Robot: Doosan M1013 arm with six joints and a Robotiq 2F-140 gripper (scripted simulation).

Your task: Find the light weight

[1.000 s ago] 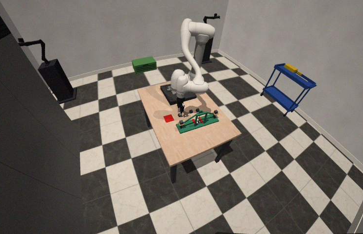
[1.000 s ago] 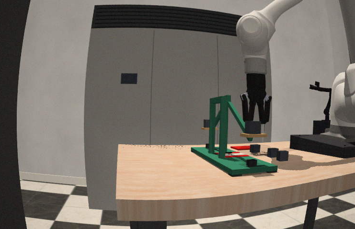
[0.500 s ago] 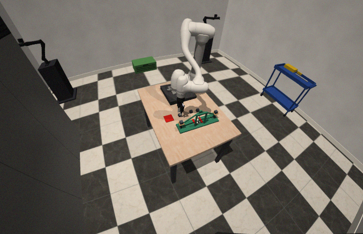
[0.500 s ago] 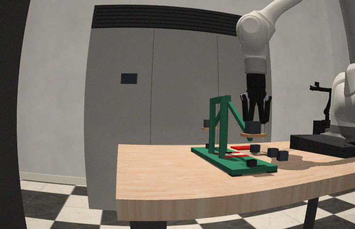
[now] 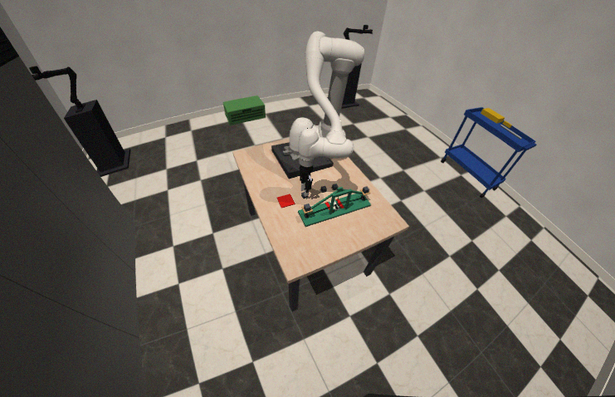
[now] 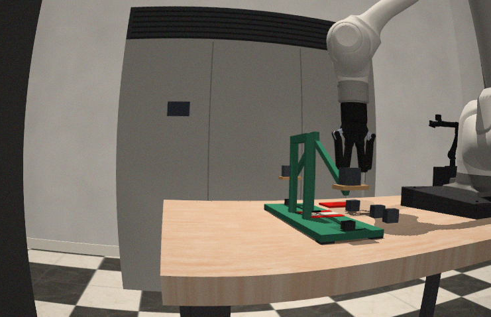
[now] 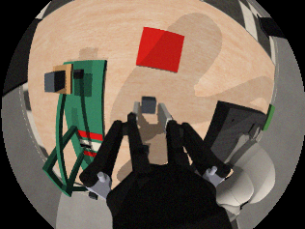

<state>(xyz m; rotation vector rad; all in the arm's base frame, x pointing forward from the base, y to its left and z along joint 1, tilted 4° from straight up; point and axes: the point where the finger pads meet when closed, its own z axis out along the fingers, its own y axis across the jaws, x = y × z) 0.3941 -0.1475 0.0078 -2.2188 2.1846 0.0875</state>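
My gripper (image 5: 306, 189) (image 7: 149, 108) is partly open and empty. Its fingertips (image 5: 305, 195) stand just above and either side of a dark weight (image 6: 352, 205) (image 7: 149, 104) on the table, with gaps beside it. Two more dark weights (image 5: 323, 188) (image 6: 377, 211) lie nearby. The green rocker balance (image 5: 312, 220) (image 6: 328, 235) (image 7: 98, 86) carries a weight (image 5: 307, 207) (image 6: 285, 170) (image 7: 54, 81) on the dish-side pan and one (image 5: 365, 189) (image 6: 349, 176) on the other. Its beam looks level; the small pointer seems over the white field. The red dish (image 5: 285, 200) (image 6: 331, 204) (image 7: 160, 49) lies flat without weights.
The black robot base plate (image 5: 289, 170) (image 6: 440, 203) (image 7: 224, 127) stands at the back of the wooden table (image 5: 312, 257) (image 6: 216, 247). The balance's raised frame stands beside the gripper. A blue cart (image 5: 475, 166) and a green box (image 5: 245, 110) stand away from the table.
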